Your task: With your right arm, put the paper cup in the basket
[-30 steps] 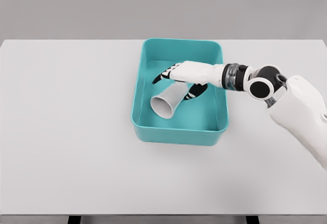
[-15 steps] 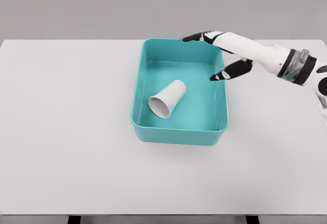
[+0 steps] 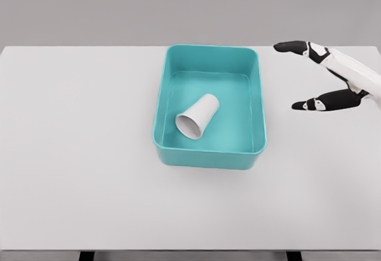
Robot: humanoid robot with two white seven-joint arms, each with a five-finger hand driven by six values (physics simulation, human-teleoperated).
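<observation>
A white paper cup (image 3: 197, 116) lies on its side inside the teal basket (image 3: 161, 100), its open mouth facing the lower left. My right hand (image 3: 324, 76) hovers over the table to the right of the basket, well apart from it. Its fingers (image 3: 293, 46) are spread wide with black tips and hold nothing. The left arm does not show.
The basket stands near the middle of a white table (image 3: 77, 154), a little toward the back. The table's front edge runs along the bottom of the view, and a grey wall rises behind its far edge.
My right hand let go of the cup, rose out of the basket and drew back to the right. The cup stays lying in the basket, barely shifted.
</observation>
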